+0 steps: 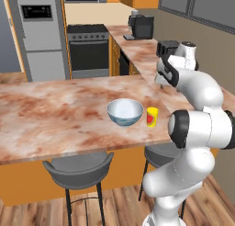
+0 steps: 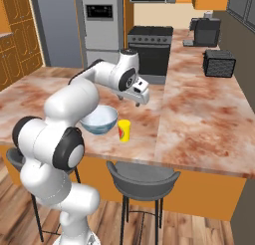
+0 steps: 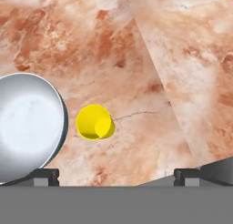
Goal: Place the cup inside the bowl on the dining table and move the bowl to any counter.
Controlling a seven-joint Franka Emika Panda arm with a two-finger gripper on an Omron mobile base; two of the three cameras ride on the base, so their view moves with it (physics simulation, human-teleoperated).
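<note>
The cup [image 1: 152, 117] stood upright on the dining table [image 1: 55, 115], below the gripper [image 3: 116, 175] and between the lines of its two fingertips [image 3: 45, 175], nearer the one by the bowl; in the hand view it showed as a yellow ring from above [image 3: 94, 122]. Its side carried a red mark, seen from both base views [image 2: 124, 131]; no writing on it could be read. The bowl [image 1: 125, 112] sat just beside the cup, a narrow strip of marble between them, and in the hand view its rim [image 3: 27, 127] ran down to that same fingertip. The gripper hung above the tabletop with its jaws spread wide and nothing between them, touching neither cup nor bowl.

On the cup's far side from the bowl the marble lay bare up to the seam where the table met the counter [image 2: 209, 114]. Farther along the counter stood a black toaster [image 2: 219, 63] and a dark coffee machine [image 2: 204, 31], both well apart from the gripper. An oven [image 1: 88, 50] and a steel fridge [image 1: 40, 32] stood beyond; the fridge's display was too small to read. The table's near edge ran close to the cup, with grey stools [image 1: 78, 172] tucked under it.
</note>
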